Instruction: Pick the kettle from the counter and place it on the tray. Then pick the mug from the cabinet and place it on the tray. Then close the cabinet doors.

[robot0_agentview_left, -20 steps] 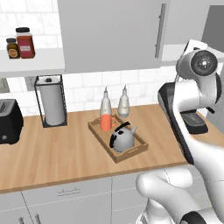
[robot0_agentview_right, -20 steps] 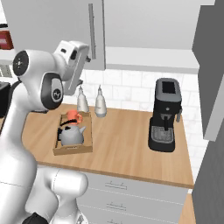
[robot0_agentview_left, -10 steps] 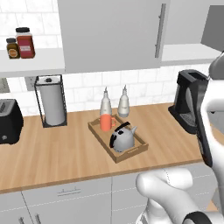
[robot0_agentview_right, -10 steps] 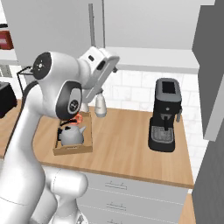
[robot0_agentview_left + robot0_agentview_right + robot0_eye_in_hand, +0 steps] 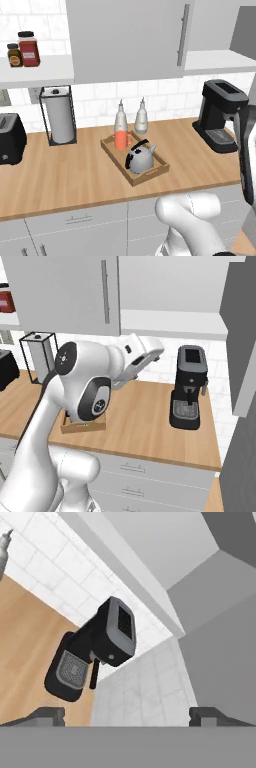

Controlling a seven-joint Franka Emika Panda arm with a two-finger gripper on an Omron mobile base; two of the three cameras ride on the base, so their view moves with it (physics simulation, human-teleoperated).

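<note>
kettle [image 5: 140, 157] and mug [image 5: 120, 140] on tray [image 5: 155, 172] — hand [image 5: 127, 714] wide open

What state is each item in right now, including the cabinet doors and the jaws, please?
kettle: upright in the tray.
mug: upright in the tray, beside the kettle.
left cabinet door: closed.
right cabinet door: swung open.
gripper: jaws wide open, holding nothing, facing the coffee machine.
paper towel roll: upright in its stand.
</note>
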